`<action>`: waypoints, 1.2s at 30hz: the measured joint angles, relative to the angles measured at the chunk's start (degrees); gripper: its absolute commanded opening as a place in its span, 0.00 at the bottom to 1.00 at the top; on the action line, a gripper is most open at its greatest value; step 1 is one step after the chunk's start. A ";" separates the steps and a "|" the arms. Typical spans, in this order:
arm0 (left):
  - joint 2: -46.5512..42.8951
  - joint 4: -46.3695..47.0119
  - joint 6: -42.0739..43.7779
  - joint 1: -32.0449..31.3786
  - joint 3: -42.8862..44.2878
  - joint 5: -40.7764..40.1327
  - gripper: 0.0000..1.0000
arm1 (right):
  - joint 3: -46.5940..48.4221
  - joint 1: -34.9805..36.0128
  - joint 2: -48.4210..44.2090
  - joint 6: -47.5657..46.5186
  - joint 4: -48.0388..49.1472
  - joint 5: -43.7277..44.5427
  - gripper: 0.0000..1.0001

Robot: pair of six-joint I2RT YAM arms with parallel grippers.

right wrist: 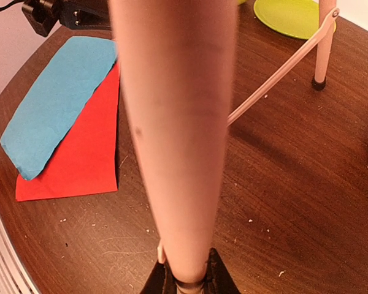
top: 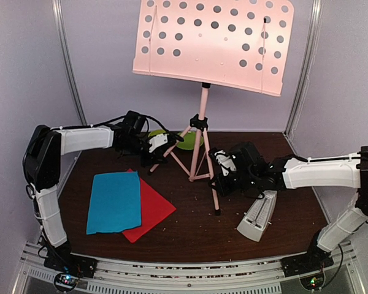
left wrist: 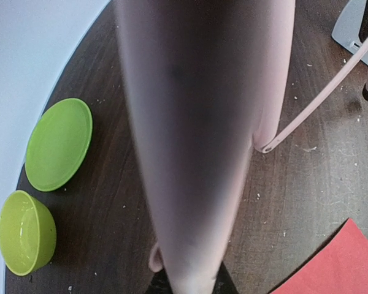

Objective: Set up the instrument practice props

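**Both arms grip the music stand's legs**

The pale pink music stand (top: 211, 43) stands upright at the 12 o'clock side of the dark wooden tabletop (top: 190, 239), with its perforated desk high above the tripod.

The left gripper (top: 161, 147) reaches in from 9 o'clock to the tripod's left leg. In the left wrist view that leg fills the middle and runs down between the jaws, which sit close against it at the bottom edge.

The right gripper (top: 218, 174) comes from 3 o'clock to the near leg. In the right wrist view its dark jaws press against both sides of the pink tube.

At about 8 o'clock the blue sheet (top: 115, 201) lies flat on top of the red sheet (top: 152, 211), which shows out from under it toward 4 o'clock.

The cream metronome (top: 259, 215) sits at 4 o'clock, just on the near side of the right forearm and apart from the stand's feet.

Behind the tripod, near 12 o'clock, a green plate (left wrist: 58, 144) and a green bowl (left wrist: 26, 231) rest side by side, not touching.
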 measured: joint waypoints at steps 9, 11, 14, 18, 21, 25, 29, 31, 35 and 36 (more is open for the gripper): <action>3.56 0.15 0.85 0.20 3.41 0.44 0.02 | 3.21 1.18 2.01 1.42 -3.96 3.74 0.00; 3.96 0.24 0.90 0.66 3.54 0.11 0.06 | 5.18 1.38 3.23 1.86 -5.57 4.85 0.00; 4.90 0.83 1.03 1.55 3.96 -0.79 0.14 | 7.89 1.51 5.29 2.47 -7.78 5.97 0.00; 5.66 1.33 0.76 1.99 4.70 -1.99 0.29 | 9.07 2.12 6.23 3.08 -8.46 6.82 0.00; 6.34 -2.80 -0.76 2.71 4.90 -9.05 0.37 | 9.09 2.64 6.25 3.45 -10.16 7.58 0.00; 7.19 -5.38 -2.78 6.75 4.31 -15.91 0.42 | 8.98 3.50 6.21 3.41 -11.21 8.66 0.00; 4.57 -5.53 -5.31 9.64 0.72 -18.05 0.49 | 8.90 3.45 6.05 2.86 -11.54 8.98 0.00; 1.84 -5.44 -6.69 9.49 -1.33 -17.49 0.53 | 8.79 3.43 5.99 2.56 -11.52 8.98 0.00; -4.50 -4.11 -9.94 8.50 -3.41 -14.67 0.55 | 8.39 3.15 5.62 1.31 -11.47 8.90 0.00; -5.92 -3.08 -10.95 8.26 -3.78 -14.12 0.56 | 8.13 3.10 5.38 0.85 -11.43 8.87 0.00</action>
